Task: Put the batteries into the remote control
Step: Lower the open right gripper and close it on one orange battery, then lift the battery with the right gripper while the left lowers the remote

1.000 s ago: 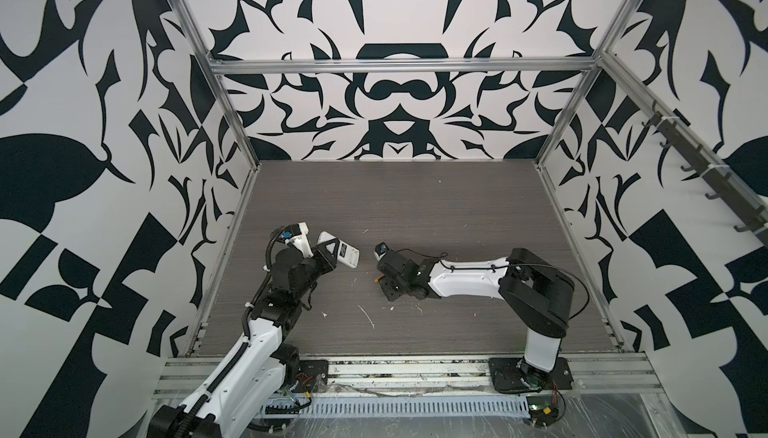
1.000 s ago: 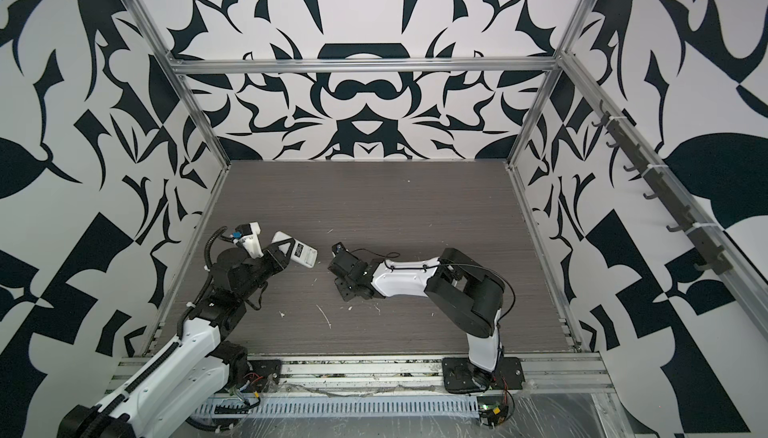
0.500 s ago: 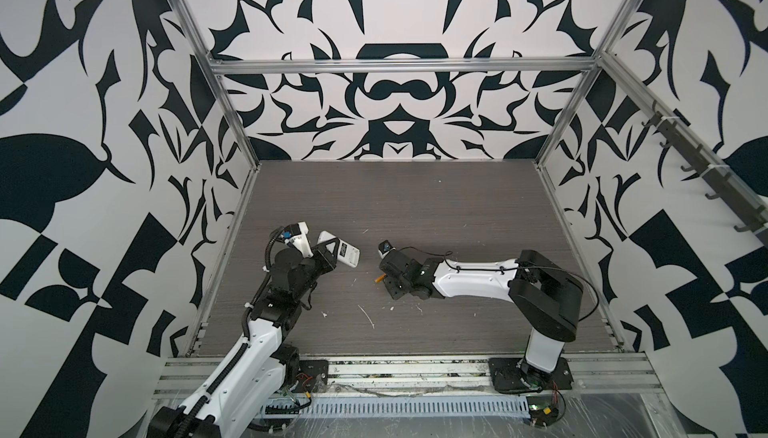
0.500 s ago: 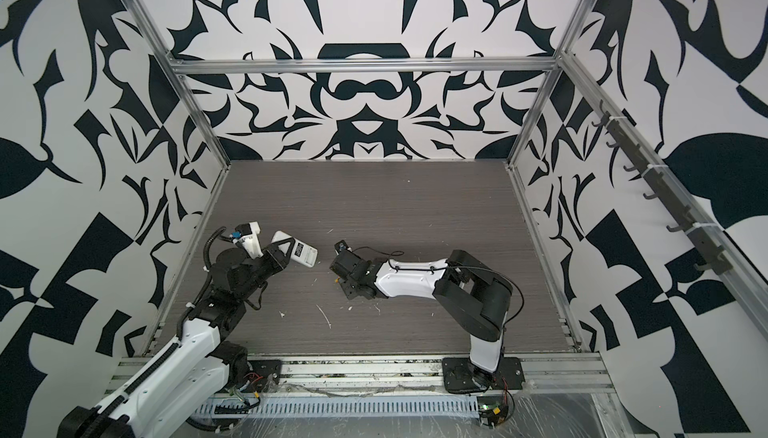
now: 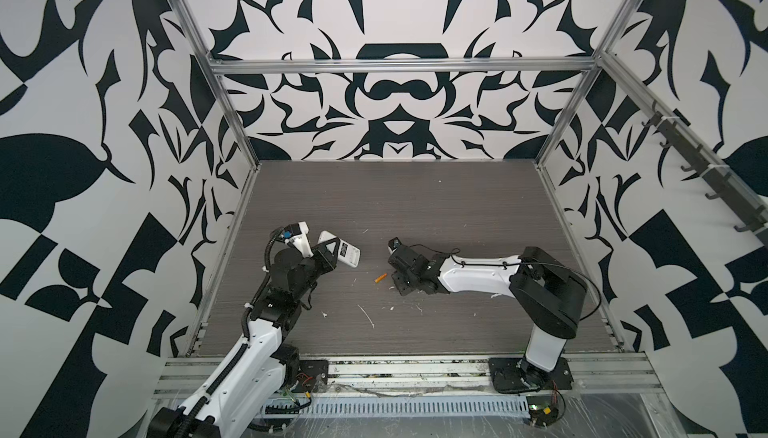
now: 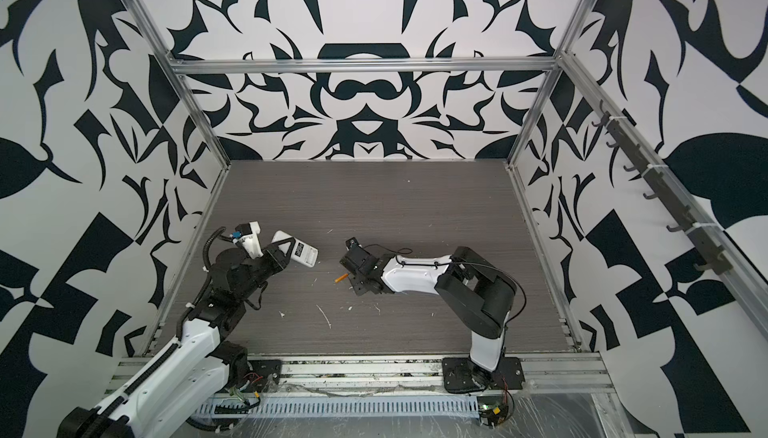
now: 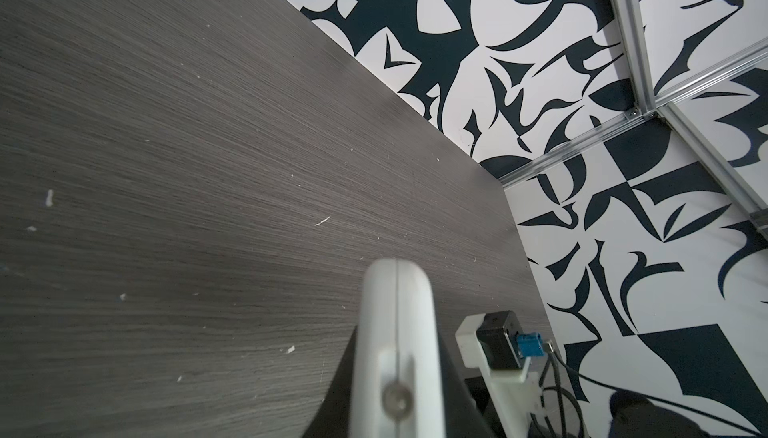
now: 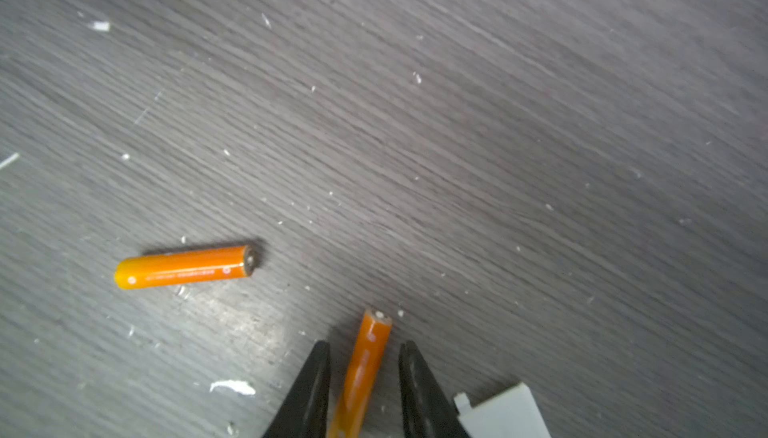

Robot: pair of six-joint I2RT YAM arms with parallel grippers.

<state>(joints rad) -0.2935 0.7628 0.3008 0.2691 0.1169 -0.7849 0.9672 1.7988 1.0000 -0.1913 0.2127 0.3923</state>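
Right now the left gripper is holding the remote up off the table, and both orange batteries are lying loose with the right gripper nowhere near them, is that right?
Not quite. The left gripper does hold the remote up, but the right wrist view shows only one battery lying clear; the second battery sits between the right gripper's fingers.

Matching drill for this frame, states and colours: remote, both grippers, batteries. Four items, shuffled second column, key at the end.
Column 1:
1. remote control
2. left gripper
3. right gripper
4. batteries

Column 2:
A. orange, with pale metal ends
B. open, fingers either side of one cell
C. white casing, held tilted
D. shut on the white casing

Pairs: 1-C, 2-D, 3-B, 4-A
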